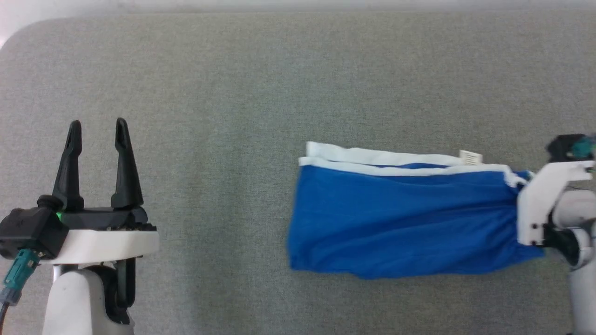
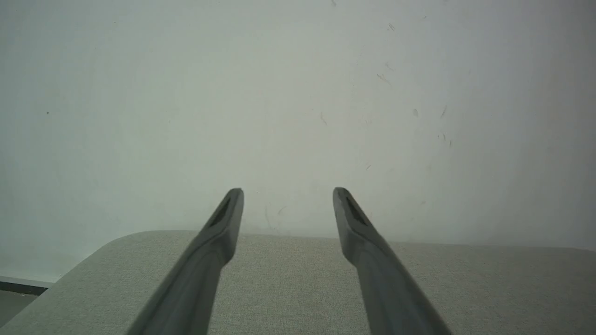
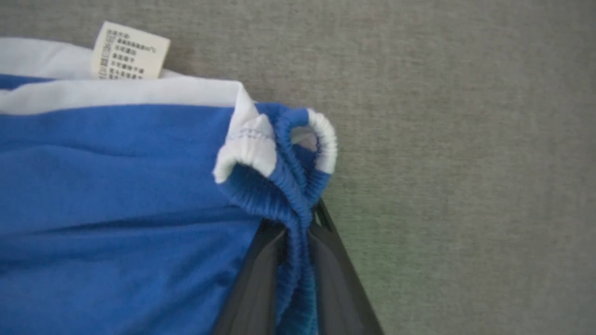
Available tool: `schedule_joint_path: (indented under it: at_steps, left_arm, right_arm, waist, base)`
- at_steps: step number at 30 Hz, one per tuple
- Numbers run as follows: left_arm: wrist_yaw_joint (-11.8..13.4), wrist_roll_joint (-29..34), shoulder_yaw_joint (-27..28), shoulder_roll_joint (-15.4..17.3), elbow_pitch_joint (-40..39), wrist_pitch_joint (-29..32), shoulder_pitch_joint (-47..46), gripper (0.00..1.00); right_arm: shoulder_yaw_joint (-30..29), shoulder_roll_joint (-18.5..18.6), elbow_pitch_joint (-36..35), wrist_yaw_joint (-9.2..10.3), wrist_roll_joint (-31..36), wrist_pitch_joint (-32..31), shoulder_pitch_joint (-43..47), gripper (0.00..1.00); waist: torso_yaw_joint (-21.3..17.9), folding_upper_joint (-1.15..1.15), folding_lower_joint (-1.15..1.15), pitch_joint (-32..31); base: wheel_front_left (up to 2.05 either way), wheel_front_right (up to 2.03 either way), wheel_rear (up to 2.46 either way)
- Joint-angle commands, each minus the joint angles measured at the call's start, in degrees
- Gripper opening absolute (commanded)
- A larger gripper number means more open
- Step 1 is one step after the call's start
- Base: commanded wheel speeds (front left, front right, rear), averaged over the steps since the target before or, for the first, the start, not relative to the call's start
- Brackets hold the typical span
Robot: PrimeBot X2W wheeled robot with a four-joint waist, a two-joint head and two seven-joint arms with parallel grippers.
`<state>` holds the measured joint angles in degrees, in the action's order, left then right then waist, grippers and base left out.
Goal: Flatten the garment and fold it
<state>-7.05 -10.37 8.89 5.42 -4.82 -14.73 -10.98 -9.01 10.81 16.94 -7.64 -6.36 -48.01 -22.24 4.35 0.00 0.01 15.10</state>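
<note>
Shorts: bright blue athletic shorts [image 1: 400,223] lie on the grey fabric worktop [image 1: 186,93], right of centre in the head view, long side running left to right.
Lay of the cloth: folded over on itself, with shallow creases across the blue panel; the left end is loose and slightly rumpled, and the right end is drawn in towards the right arm.
Trim: a double white trim [image 1: 372,160] runs along the far edge of the shorts, one band just behind the other.
Tag: a small white tag [image 1: 470,157] sticks out past the far edge near the right end; the right wrist view shows rows of print on it, too small to read.
Waistband: the gathered elastic waistband [image 3: 284,195] is bunched into a curl at the right end, blue ribbing with a white section looping over the top.
Right tool: the right tool [image 3: 298,218] is clenched on the waistband, one dark finger on each side of the bunched elastic; in the head view its white wrist housing [image 1: 542,200] covers that corner of the shorts.
Left tool: the left tool [image 1: 98,128] is released, fingers spread and grasping nothing, over bare worktop well apart from the shorts, at the lower left.
Backdrop: beyond the worktop's far edge, the left wrist view shows a pale wall [image 2: 298,93] with faint scuffs.
</note>
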Motion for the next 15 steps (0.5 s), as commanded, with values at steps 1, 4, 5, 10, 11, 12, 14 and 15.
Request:
schedule_joint_path:
  at_steps: [1, 4, 5, 10, 11, 12, 14, 15]
  left_arm:
    - [-0.4, 0.5, 0.2, -0.1, -0.2, -0.3, -0.1, 1.00]
    - [-0.4, 0.5, 0.1, 0.0, -0.1, -0.3, 0.2, 1.00]
    - [-0.4, 0.5, 0.0, 0.1, 0.0, -0.3, 0.3, 1.00]
    - [-0.4, 0.5, 0.0, 0.0, 0.3, -0.3, 1.1, 1.00]
    - [-0.4, 0.5, 0.0, 0.0, 0.4, -0.3, 1.2, 1.00]
    - [-0.4, 0.5, 0.0, 0.0, 0.5, -0.3, 1.4, 1.00]
    - [-0.4, 0.6, 0.0, 0.1, 0.6, -0.3, 1.7, 1.00]
    - [-0.4, 0.6, -0.1, 0.2, 0.6, -0.3, 1.9, 1.00]
  right_arm:
    - [-0.9, 0.8, 0.7, 0.15, 0.9, -0.5, 0.5, 0.00]
    - [-4.0, 1.6, 1.2, 0.15, 2.7, -1.2, 0.5, 0.00]
    - [-4.8, 1.5, 1.4, 0.15, 3.2, -1.3, 0.6, 0.00]
    - [-5.3, 0.9, 1.1, 0.15, 4.1, -2.0, 0.4, 0.00]
    - [-4.2, 0.9, 0.6, 0.15, 3.7, -2.6, 0.5, 0.00]
    - [-3.1, 0.9, -0.2, 0.15, 3.0, -3.5, 0.5, 0.00]
    - [0.2, 1.6, -2.6, 0.15, 1.2, -5.5, 0.7, 0.00]
    - [1.8, 2.2, -3.9, 0.15, 0.1, -7.0, 0.9, 0.00]
  waist:
    - [-0.1, 0.00, -0.01, -0.2]
    - [-0.3, 0.00, -0.01, -0.7]
    - [-0.3, 0.00, -0.01, -0.9]
    - [-0.7, 0.00, -0.01, -2.0]
    - [-0.7, 0.00, -0.01, -2.2]
    - [-0.8, 0.00, -0.01, -2.6]
    - [-1.0, 0.00, -0.01, -3.1]
    - [-1.1, 0.00, -0.01, -3.4]
  base:
    - [0.00, 0.00, 0.00]
    - [0.00, 0.00, 0.00]
    - [0.00, 0.00, 0.00]
    - [0.00, 0.00, 0.00]
    - [0.00, 0.00, 0.00]
    - [0.00, 0.00, 0.00]
    - [0.00, 0.00, 0.00]
    - [0.00, 0.00, 0.00]
